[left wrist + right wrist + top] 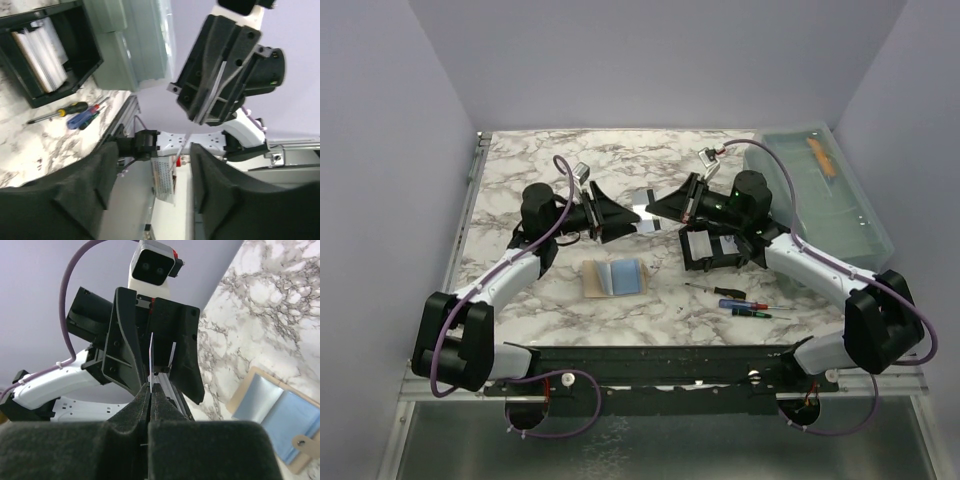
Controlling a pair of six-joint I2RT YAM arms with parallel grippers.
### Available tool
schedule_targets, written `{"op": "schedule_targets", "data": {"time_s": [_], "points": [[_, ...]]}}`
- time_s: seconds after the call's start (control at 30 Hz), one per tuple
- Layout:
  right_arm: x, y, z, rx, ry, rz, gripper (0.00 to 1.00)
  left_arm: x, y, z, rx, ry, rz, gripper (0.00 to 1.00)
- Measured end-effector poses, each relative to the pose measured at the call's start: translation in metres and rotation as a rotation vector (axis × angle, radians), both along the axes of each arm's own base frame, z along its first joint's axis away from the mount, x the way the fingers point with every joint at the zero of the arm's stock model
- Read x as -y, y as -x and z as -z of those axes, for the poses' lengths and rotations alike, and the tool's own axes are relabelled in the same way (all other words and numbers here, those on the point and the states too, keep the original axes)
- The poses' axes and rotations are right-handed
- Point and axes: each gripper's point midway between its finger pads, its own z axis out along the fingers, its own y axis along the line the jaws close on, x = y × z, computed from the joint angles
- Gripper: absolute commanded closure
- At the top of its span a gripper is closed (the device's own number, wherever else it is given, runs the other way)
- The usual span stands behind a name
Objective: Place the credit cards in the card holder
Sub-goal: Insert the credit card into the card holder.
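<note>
A thin card (642, 212) is held on edge, clamped between the closed fingers of the right gripper (151, 402). Its free end projects forward from those fingertips into the gap of the left gripper (155, 152), whose fingers (80, 195) are spread wide on either side of the card and are not seen to touch it. A black tray (710, 248) is set on the marble (520, 170) below and behind the right fingers, with a pale stack (42, 52) standing inside it. The tan card (590, 281) holder with light blue sleeves is laid open on the marble below the left fingers.

The card is carried by one grip only, and apparently by a narrow margin. If the right fingers were parted before the left ones had closed, the card would be dropped onto the marble between the two grippers. If the left fingers were closed off-centre or at an angle, the card could be bent or twisted out of the right grip.

At the holder, a corner could be caught on the edge of a sleeve. The holder looks light, so it could be pushed along the marble. A card lowered tilted could be left leaning on a sleeve rather than seated.
</note>
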Motion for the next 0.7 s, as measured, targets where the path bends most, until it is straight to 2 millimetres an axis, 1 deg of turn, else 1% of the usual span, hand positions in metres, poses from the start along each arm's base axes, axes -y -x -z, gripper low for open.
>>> {"op": "schedule_targets", "data": {"time_s": [0.03,0.1,0.23,0.3,0.33,0.37,0.43,0.47,0.5,0.53,0.57,0.63,0.67,0.7], "points": [[-0.003,0.001,-0.001,0.002,-0.008,-0.006,1.0,0.0,0.001,-0.003,0.006,0.017,-0.001,0.5],[-0.008,0.003,-0.002,0.0,-0.021,-0.016,1.0,-0.001,0.003,-0.011,0.02,0.051,-0.003,0.55],[-0.017,0.007,0.001,-0.003,-0.031,-0.037,1.0,-0.003,0.006,-0.02,0.037,0.086,-0.006,0.73],[-0.023,0.01,0.003,-0.01,-0.031,-0.049,1.0,-0.004,0.007,-0.023,0.048,0.093,-0.008,0.92],[-0.026,0.012,0.005,-0.012,-0.029,-0.054,0.97,-0.006,0.006,-0.023,0.047,0.098,-0.012,1.0],[-0.028,0.013,0.007,-0.015,-0.026,-0.055,0.85,-0.007,0.007,-0.023,0.048,0.098,-0.011,1.0],[-0.031,0.012,0.013,-0.022,-0.012,-0.048,0.65,-0.011,0.008,-0.022,0.054,0.097,-0.009,1.0],[-0.031,0.012,0.018,-0.029,0.002,-0.042,0.58,-0.014,0.009,-0.021,0.051,0.095,-0.011,1.0],[-0.031,0.01,0.023,-0.033,0.024,-0.031,0.46,-0.02,0.008,-0.017,0.045,0.081,-0.022,1.0],[-0.03,0.009,0.03,-0.034,0.051,-0.019,0.41,-0.025,0.005,-0.012,0.041,0.062,-0.036,1.0],[-0.029,0.008,0.039,-0.036,0.085,-0.007,0.38,-0.034,-0.001,-0.002,0.007,0.009,-0.071,1.0],[-0.027,0.007,0.061,-0.054,0.167,0.007,0.37,-0.048,-0.013,0.014,-0.021,-0.106,-0.135,1.0],[-0.027,0.008,0.073,-0.062,0.21,0.003,0.39,-0.054,-0.022,0.02,-0.028,-0.179,-0.177,1.0],[-0.028,0.008,0.086,-0.072,0.254,0.0,0.43,-0.061,-0.028,0.027,-0.027,-0.264,-0.205,1.0]]}}
